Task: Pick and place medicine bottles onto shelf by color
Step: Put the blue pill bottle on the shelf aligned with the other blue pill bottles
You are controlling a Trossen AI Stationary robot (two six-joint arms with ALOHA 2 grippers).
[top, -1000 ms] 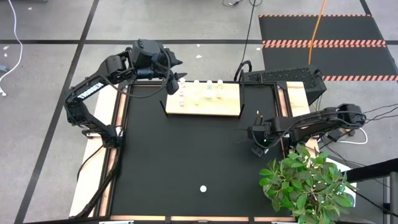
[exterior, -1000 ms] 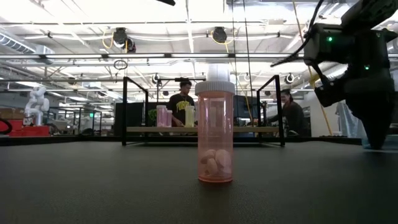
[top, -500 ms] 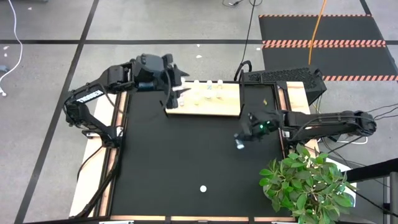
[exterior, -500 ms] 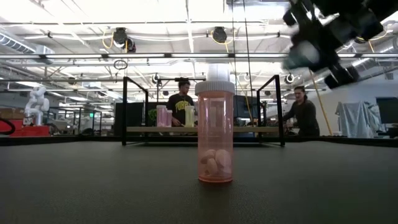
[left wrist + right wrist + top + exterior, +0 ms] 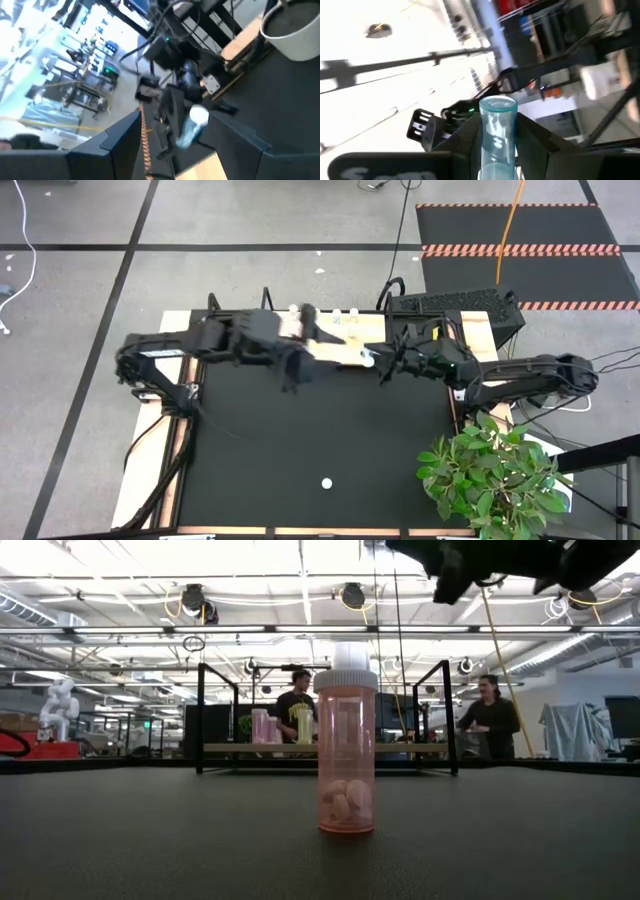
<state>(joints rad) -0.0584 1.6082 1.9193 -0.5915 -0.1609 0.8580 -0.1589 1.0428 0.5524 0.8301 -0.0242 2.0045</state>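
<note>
Readable text: none in any view.
Bottle (image 5: 346, 752) label: none to be seen.
Arms: lettering too blurred to read.
Room signs: too small to tell.

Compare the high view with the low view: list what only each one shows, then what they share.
Only the high view: the left gripper, the white-capped bottle in the right gripper, and a potted plant.
Only the low view: the pink bottle's pills, the room, and two people.
Both: the right gripper, that lone pink bottle on the black tabletop, and the shelf with bottles standing on it.
</note>
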